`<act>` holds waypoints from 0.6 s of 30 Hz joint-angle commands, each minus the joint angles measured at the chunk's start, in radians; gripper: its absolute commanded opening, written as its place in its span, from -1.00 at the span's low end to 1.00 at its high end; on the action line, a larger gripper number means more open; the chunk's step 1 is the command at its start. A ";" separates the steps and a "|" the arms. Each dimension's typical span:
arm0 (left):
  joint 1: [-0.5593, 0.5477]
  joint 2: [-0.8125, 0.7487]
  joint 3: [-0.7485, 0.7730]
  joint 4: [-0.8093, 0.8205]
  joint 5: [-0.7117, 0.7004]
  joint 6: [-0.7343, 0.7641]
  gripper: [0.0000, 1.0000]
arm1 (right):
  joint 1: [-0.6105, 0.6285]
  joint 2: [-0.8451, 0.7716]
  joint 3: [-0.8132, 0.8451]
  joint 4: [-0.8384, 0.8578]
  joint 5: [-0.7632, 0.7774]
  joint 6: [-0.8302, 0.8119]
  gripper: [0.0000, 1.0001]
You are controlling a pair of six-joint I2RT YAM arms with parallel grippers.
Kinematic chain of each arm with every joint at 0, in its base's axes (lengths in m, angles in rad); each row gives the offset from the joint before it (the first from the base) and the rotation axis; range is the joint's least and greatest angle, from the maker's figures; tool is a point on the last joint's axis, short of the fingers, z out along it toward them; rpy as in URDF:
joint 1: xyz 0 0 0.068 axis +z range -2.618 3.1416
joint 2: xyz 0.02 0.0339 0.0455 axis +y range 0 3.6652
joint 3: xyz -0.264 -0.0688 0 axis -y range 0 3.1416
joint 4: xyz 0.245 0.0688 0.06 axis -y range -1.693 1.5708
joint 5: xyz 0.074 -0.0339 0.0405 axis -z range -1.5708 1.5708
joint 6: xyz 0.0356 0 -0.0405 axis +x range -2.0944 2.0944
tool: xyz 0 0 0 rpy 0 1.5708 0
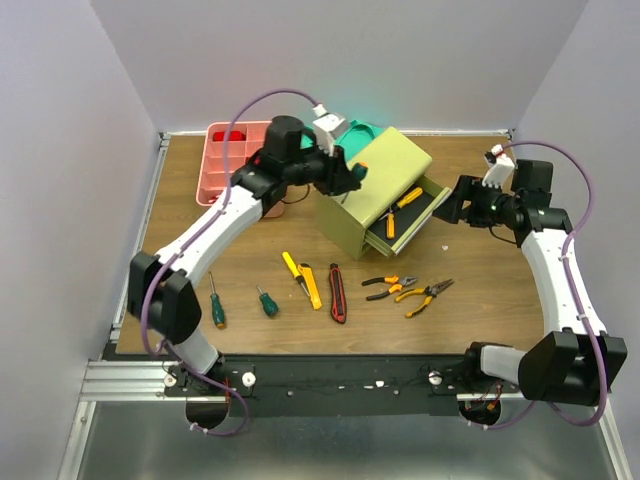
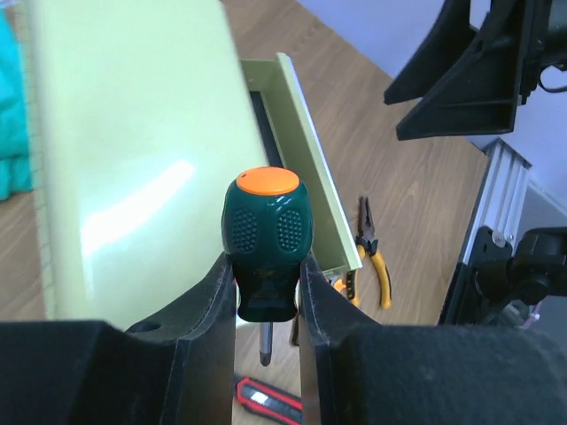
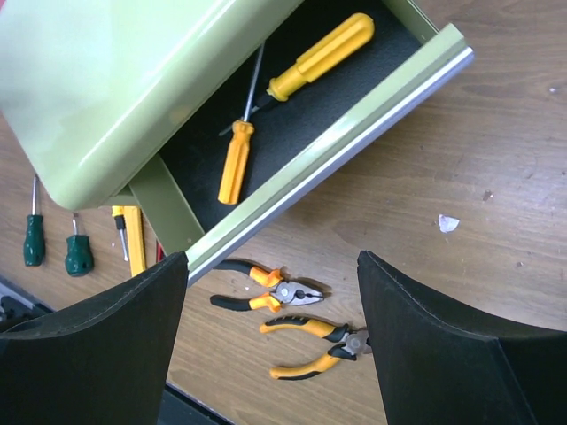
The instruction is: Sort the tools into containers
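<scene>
My left gripper is shut on a stubby green-handled screwdriver with an orange cap, held above the olive-green chest. The chest's upper drawer is pulled open and holds two yellow/orange screwdrivers. My right gripper is open and empty just right of the drawer front. On the table lie two green screwdrivers, a yellow screwdriver, a yellow knife, a red-black knife and two pliers. The pink tray stands at the back left.
A green cloth lies behind the chest. Walls close in the table at the back and both sides. A small white scrap lies on the wood right of the drawer.
</scene>
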 commanded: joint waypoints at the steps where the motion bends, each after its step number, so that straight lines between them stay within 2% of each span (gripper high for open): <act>1: -0.102 0.107 0.131 -0.066 -0.020 0.076 -1.00 | -0.023 -0.026 -0.046 0.015 0.035 -0.015 0.68; 8: -0.185 0.238 0.233 -0.089 -0.093 0.076 -1.00 | -0.044 -0.068 -0.099 0.011 0.045 -0.022 0.68; 18: -0.225 0.371 0.284 -0.072 -0.171 -0.037 -0.97 | -0.074 -0.105 -0.126 0.003 0.065 -0.037 0.68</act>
